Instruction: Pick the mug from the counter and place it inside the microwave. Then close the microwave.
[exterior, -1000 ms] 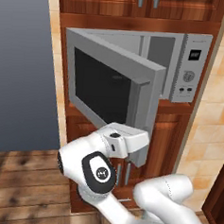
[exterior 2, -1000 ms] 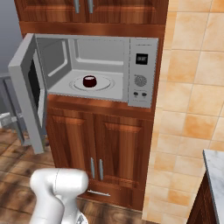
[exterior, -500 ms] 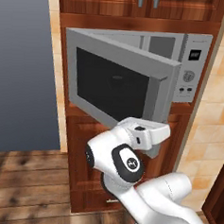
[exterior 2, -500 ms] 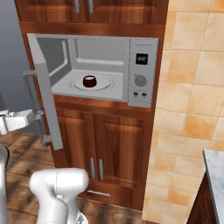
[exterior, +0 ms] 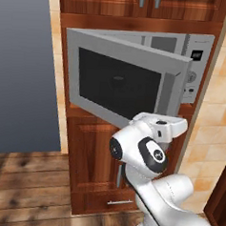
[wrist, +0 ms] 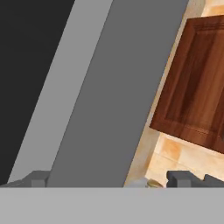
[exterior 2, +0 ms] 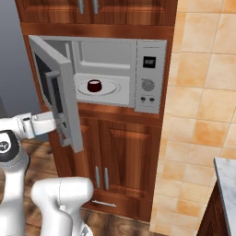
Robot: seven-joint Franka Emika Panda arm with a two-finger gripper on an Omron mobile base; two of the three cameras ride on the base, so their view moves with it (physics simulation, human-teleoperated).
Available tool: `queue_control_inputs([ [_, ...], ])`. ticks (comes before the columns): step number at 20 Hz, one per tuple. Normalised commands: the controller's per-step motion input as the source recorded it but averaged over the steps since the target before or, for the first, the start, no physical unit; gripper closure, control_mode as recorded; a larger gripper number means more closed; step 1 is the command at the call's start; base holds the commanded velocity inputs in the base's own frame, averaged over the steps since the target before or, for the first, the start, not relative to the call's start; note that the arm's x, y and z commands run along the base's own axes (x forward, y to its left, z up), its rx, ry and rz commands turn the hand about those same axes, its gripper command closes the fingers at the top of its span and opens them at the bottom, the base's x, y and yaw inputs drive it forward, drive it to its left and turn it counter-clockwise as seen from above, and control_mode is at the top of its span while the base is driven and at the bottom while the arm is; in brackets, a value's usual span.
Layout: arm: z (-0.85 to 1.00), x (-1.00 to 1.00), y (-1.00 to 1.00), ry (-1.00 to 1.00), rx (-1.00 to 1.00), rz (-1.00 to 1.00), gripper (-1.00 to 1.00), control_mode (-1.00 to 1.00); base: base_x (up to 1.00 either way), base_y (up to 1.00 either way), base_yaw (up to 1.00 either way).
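Note:
The dark maroon mug (exterior 2: 94, 85) stands on the round turntable inside the silver-grey microwave (exterior 2: 150, 78). The microwave door (exterior 2: 62, 92) with its dark window (exterior: 119, 84) hangs about half open. My gripper (exterior 2: 59, 120) is against the lower outer face of the door, at the lower part of the bar handle (exterior 2: 54, 99). In the hand view the fingertips (wrist: 39, 178) stand wide apart, and the gripper (wrist: 109, 181) is open with the grey door frame running right in front of it. Nothing is held. From the left base view the mug shows dimly through the door's dark window, and my hand (exterior: 173, 128) sits at the door's lower right corner.
Reddish-brown cabinet doors (exterior 2: 124, 161) run below the microwave, and more cabinets (exterior 2: 92, 9) above it. A tan tiled wall (exterior 2: 198, 115) lies to the right, with a corner of the marbled counter (exterior 2: 227, 179) at the lower right. Wooden floor (exterior: 24, 185) lies to the left.
The microwave door has swung from wide open to about half open. My hand has followed it to the right, staying on the door's outer face.

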Motion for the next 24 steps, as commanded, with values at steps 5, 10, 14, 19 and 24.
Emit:
queue_control_inputs([
  [5, 0.10, 0.17, -0.56, 0.00, 0.02, 0.08, -1.00, -1.00, 0.00, 0.00, 0.00],
  [10, 0.07, 0.22, -0.58, 0.02, 0.04, 0.10, -1.00, -1.00, 0.00, 0.00, 0.00],
  [14, 0.03, 0.28, -0.58, 0.04, 0.05, 0.10, -1.00, -1.00, 0.00, 0.00, 0.00],
  [19, 0.00, 0.33, -0.55, 0.03, 0.04, 0.10, -1.00, -1.00, 0.00, 0.00, 0.00],
  [24, 0.00, 0.36, -0.52, 0.03, 0.03, 0.09, -1.00, -1.00, 0.00, 0.00, 0.00],
])
